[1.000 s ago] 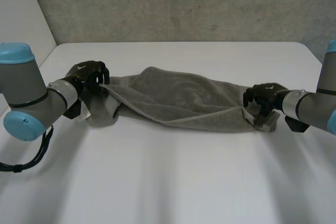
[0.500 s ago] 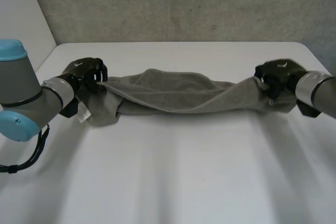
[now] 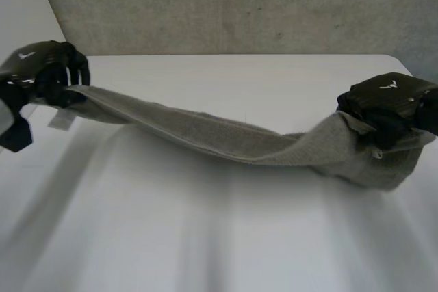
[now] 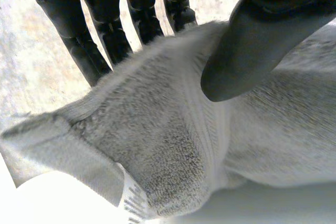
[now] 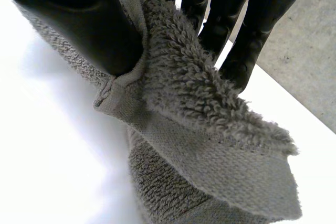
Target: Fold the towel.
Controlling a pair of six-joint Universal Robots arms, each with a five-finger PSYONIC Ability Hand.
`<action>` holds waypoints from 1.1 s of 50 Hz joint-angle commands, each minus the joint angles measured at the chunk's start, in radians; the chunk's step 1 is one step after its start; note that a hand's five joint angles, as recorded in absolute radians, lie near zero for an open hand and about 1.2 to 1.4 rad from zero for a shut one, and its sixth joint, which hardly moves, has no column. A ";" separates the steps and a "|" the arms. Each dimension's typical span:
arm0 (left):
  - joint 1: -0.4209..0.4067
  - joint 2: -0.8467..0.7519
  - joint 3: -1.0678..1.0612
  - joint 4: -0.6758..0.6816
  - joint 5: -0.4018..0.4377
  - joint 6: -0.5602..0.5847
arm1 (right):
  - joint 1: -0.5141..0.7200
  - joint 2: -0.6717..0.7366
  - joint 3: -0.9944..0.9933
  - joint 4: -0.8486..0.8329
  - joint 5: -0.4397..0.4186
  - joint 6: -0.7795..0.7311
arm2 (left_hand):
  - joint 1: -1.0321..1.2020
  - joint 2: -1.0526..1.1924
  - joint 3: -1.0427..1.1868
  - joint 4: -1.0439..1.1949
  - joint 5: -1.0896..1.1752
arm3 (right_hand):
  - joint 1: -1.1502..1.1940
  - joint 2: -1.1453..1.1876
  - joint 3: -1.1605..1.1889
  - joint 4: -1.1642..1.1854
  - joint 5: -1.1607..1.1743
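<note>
Towel (image 3: 226, 138), grey and thick, drawn out into a long band above a white table (image 3: 219, 237) and held at each end by a black robot hand. In the head view the left hand (image 3: 42, 73) is raised at the table's left edge, closed over one end of the cloth, with a small white label (image 3: 60, 120) hanging from the towel just below it. From there the towel runs down and across as a narrow, bunched strip that sags lowest a little past the middle, close to the table top; whether it touches there cannot be told. It then rises to the right hand (image 3: 387, 100) at the table's right edge, which grips the other end, with a loose bunch of cloth hanging beneath it. In the left wrist view the thumb (image 4: 247, 51) presses on the towel's woven band while the fingers (image 4: 105, 30) lie behind the cloth's edge, pinching it between them; a hemmed corner juts out beyond the grip. In the right wrist view the thumb (image 5: 79, 19) bears on the hem and the fingers (image 5: 247, 30) back the fluffy side, clamping the end. A grey wall (image 3: 239, 5) stands behind the table.
</note>
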 commanded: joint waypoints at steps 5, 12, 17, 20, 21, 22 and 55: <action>0.093 0.161 -0.188 0.007 0.120 0.001 | -0.090 -0.069 0.180 -0.073 -0.029 -0.031 | 0.059 0.033 0.013 0.036 0.025 | -0.375 -0.362 -0.364 -0.404 -0.378; 0.090 0.145 -0.251 0.012 0.120 0.056 | -0.086 -0.026 0.363 -0.202 -0.027 -0.057 | 0.059 0.033 0.013 0.036 0.025 | -0.396 -0.382 -0.384 -0.424 -0.398; 0.079 0.093 -0.276 0.012 0.112 0.152 | -0.093 0.009 0.442 -0.277 -0.029 -0.083 | 0.059 0.033 0.013 0.036 0.025 | -0.367 -0.353 -0.355 -0.395 -0.369; 0.071 0.058 -0.264 0.013 0.109 0.179 | -0.093 0.017 0.473 -0.306 -0.030 -0.083 | 0.059 0.033 0.013 0.036 0.025 | -0.314 -0.301 -0.302 -0.342 -0.316; 0.071 0.058 -0.264 0.013 0.109 0.179 | -0.091 0.018 0.479 -0.318 -0.029 -0.084 | 0.059 0.033 0.013 0.036 0.025 | -0.305 -0.292 -0.293 -0.333 -0.307; 0.065 0.037 -0.254 0.016 0.106 0.182 | -0.091 0.018 0.479 -0.319 -0.029 -0.084 | 0.059 0.033 0.013 0.036 0.025 | -0.305 -0.291 -0.293 -0.333 -0.307; 0.016 -0.088 -0.225 -0.028 0.023 0.492 | -0.123 0.271 0.406 -0.656 0.056 0.196 | -0.742 -0.768 -0.788 -0.765 -0.776 | 0.082 0.095 0.093 0.053 0.079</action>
